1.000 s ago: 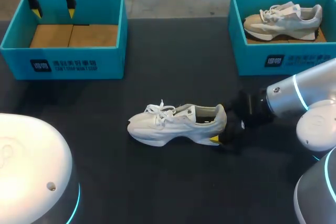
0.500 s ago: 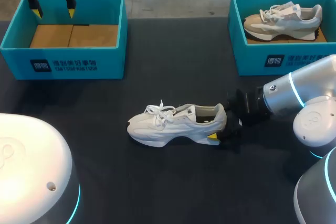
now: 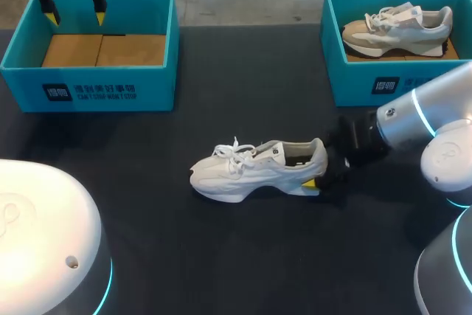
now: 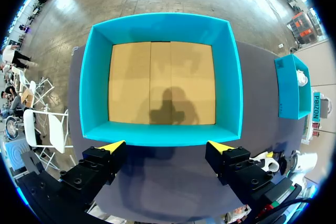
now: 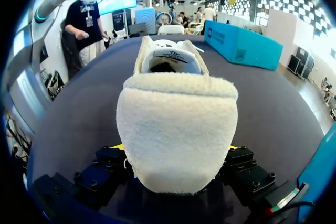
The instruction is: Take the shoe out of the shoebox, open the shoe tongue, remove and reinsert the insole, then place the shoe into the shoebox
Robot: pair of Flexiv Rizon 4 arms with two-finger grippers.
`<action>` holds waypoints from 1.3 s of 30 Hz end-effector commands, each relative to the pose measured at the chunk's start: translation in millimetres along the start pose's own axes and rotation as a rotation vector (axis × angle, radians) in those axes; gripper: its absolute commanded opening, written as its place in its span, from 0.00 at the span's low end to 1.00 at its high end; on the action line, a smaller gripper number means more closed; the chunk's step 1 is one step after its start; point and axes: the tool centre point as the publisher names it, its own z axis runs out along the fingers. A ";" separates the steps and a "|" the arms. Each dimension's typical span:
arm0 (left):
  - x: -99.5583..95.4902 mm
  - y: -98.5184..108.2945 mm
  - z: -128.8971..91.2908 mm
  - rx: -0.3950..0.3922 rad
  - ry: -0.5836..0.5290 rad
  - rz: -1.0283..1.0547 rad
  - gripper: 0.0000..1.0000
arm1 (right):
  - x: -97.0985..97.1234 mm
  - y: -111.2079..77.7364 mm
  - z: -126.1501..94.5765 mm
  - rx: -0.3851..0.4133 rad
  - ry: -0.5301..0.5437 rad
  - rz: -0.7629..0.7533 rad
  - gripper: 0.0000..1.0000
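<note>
A white sneaker [image 3: 254,171] lies on the dark table near the middle, toe pointing left. My right gripper [image 3: 318,172] is at its heel. In the right wrist view the fuzzy heel [image 5: 176,124] fills the gap between the two fingers, which press on it from both sides, so the gripper [image 5: 176,157] is shut on the shoe. My left gripper [image 3: 74,7] hangs open over the back of the empty teal shoebox [image 3: 88,82] at the far left. Its yellow fingertips [image 4: 113,146] stand wide apart above the box's near wall [image 4: 163,132], with nothing between them.
A second teal shoebox [image 3: 398,82] at the far right holds a beige sneaker [image 3: 398,27]. The empty box has a brown cardboard floor [image 4: 160,82]. Dark tabletop stretches between the two boxes and in front of the shoe.
My right gripper closed on the shoe's heel, and shoe and gripper together shifted a little to the right. The left arm has not moved.
</note>
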 end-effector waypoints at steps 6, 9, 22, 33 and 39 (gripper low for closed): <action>0.0 0.0 0.0 0.000 0.000 0.000 1.00 | 0.5 -3.7 4.4 -0.012 0.025 -0.001 0.00; 0.0 0.0 0.0 0.000 0.000 0.000 1.00 | 0.5 -3.7 4.4 -0.012 0.025 -0.001 0.00; 0.0 0.0 0.0 0.000 0.000 0.000 1.00 | 0.5 -3.7 4.4 -0.012 0.025 -0.001 0.00; 0.0 0.0 0.0 0.000 0.000 0.000 1.00 | 0.5 -3.7 4.4 -0.012 0.025 -0.001 0.00; 22.1 17.3 5.2 -0.012 0.011 -0.030 1.00 | 0.5 -3.7 4.4 -0.012 0.025 -0.001 0.00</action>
